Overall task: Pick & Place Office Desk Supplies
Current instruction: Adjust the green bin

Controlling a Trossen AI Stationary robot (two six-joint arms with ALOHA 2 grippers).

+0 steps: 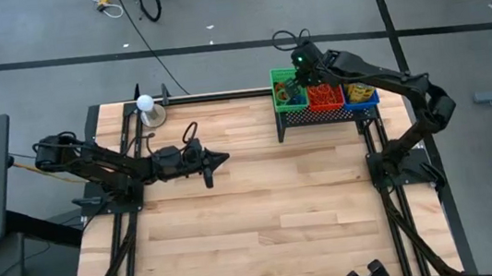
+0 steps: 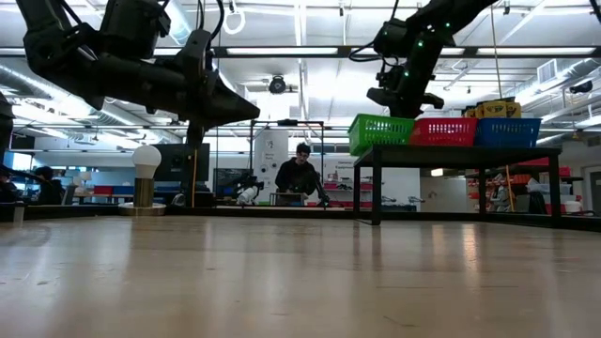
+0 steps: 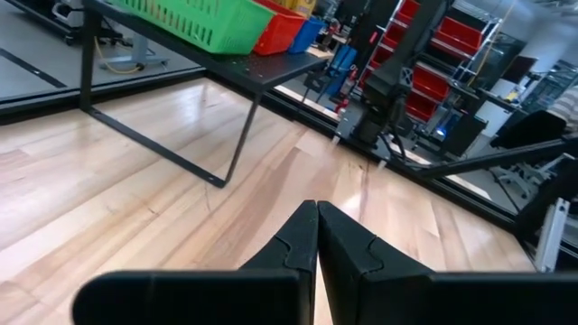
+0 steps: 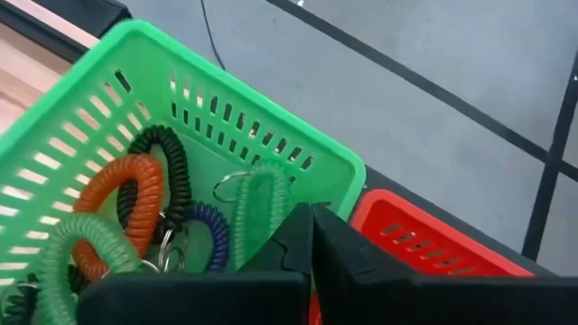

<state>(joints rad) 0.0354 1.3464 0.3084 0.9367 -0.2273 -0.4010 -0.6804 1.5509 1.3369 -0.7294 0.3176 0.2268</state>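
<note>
A: We start at our right hand (image 4: 312,236): its fingers are clenched tight together with nothing visible between them, and it hangs at the rim of the green basket (image 4: 108,68), on the side next to the red basket (image 4: 424,244)

B: And the supplies lie just past the fingertips, down inside the green basket. We see an orange coil loop (image 4: 122,212), a black one (image 4: 172,171), a pale green one (image 4: 257,203) with a metal ring, a blue one (image 4: 209,236). The pale green loop is the closest, its long axis running roughly in line with the fingers

A: So we judge the hand must open before it drops in. Our left hand (image 1: 216,160) is also clenched and empty, hovering over bare wood well apart from the baskets, so the right arm is the nearer by far

B: Outward, then: 3 baskets, green, red and blue (image 2: 507,130), sit in a row on a small black stand (image 2: 460,155) at the far right of the surface (image 1: 265,219). A white ball lamp (image 1: 146,105) stands at the far left corner

A: Beyond the surface, a person (image 2: 300,174) sits at a bench under ceiling lights
</note>
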